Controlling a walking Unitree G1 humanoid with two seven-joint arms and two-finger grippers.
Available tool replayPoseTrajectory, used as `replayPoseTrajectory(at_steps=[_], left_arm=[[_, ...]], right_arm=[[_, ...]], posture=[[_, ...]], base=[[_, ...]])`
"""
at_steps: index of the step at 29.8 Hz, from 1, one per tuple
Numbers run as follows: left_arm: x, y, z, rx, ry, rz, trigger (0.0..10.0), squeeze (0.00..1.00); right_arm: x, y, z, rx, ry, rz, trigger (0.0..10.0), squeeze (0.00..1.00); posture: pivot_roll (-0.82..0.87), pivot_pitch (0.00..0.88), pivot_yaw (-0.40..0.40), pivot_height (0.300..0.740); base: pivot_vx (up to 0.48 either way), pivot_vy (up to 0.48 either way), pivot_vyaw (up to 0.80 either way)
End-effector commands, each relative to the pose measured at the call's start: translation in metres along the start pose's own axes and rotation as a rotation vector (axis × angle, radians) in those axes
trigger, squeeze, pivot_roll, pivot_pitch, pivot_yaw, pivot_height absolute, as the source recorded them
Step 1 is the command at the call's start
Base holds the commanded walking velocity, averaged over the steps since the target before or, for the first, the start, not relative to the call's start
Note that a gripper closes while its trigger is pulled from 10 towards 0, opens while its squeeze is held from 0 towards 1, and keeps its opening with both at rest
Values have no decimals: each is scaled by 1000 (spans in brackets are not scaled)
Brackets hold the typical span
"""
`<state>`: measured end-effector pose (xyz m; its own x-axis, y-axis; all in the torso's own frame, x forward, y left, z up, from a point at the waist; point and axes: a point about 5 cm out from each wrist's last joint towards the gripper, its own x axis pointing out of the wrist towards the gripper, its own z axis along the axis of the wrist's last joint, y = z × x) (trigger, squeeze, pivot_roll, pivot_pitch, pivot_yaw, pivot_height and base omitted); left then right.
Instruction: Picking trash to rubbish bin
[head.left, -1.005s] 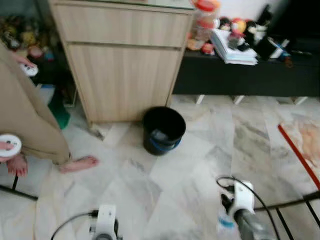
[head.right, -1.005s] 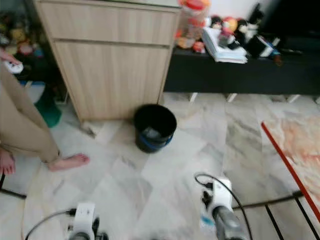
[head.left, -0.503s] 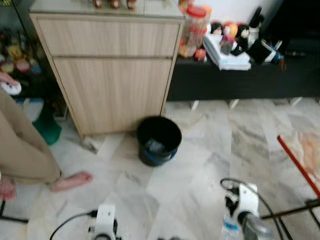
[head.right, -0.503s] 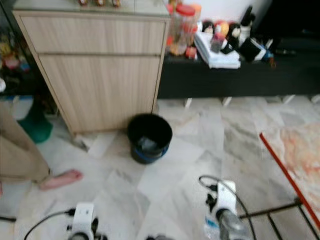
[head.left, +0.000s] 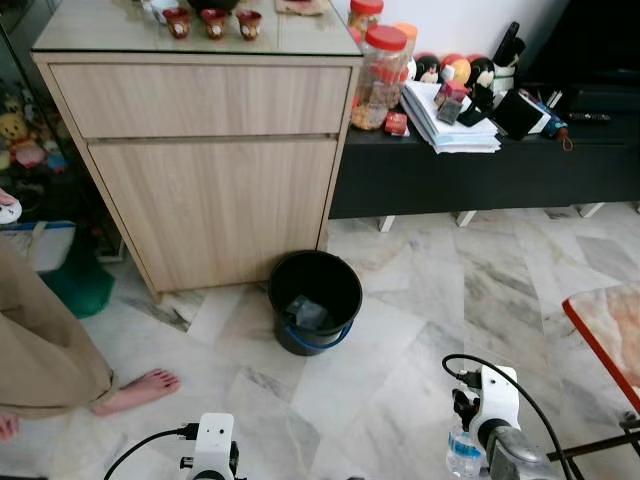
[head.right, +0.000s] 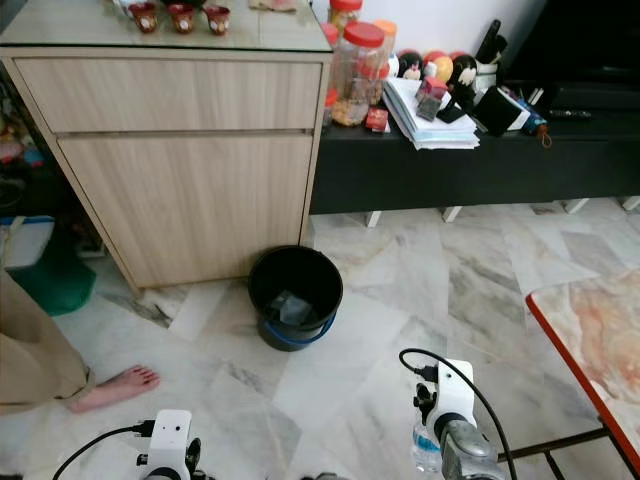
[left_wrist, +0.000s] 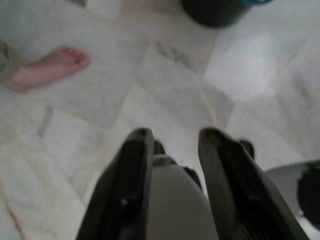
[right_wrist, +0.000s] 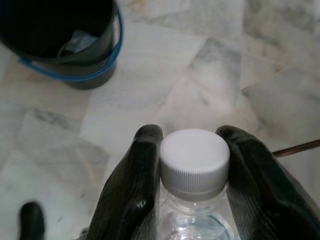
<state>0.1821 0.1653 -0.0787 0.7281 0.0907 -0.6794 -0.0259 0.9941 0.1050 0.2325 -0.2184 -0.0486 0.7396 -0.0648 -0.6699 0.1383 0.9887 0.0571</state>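
A black bin (head.left: 315, 300) with a blue band stands on the marble floor in front of the wooden cabinet, with crumpled trash lying inside it. My right gripper (right_wrist: 192, 150) is shut on a clear plastic bottle (right_wrist: 195, 165) with a white cap, low at the right and well short of the bin (right_wrist: 65, 45). The bottle (head.left: 463, 452) hangs by its cap from my right gripper's fingers. My left gripper (left_wrist: 172, 142) hangs over bare floor with its fingers (left_wrist: 135, 170) slightly apart and nothing between them.
A wooden cabinet (head.left: 210, 150) stands behind the bin. A low black bench (head.left: 480, 160) holds jars, papers and toys. A person's bare foot (head.left: 140, 388) and trouser leg are at the left. A red-edged table (head.left: 610, 335) is at the right.
The camera has tilted up and moved, so the bin and cabinet sit lower in view. My right gripper still holds the bottle. The person's foot is further left.
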Motion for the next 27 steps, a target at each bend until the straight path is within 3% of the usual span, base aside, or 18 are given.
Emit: replayPoseTrajectory(at_steps=[1, 27], left_arm=[[-11, -4, -30, 12, 119, -11, 10000, 0], [-10, -1, -30, 8, 120, -2, 10000, 0]], right_arm=[[-3, -12, -2, -3, 9, -33, 10000, 0], [-3, -13, -3, 15, 12, -42, 10000, 0]], posture=[[79, 203, -192, 740], [84, 218, -189, 740]], base=[[337, 0, 0], [340, 0, 0]])
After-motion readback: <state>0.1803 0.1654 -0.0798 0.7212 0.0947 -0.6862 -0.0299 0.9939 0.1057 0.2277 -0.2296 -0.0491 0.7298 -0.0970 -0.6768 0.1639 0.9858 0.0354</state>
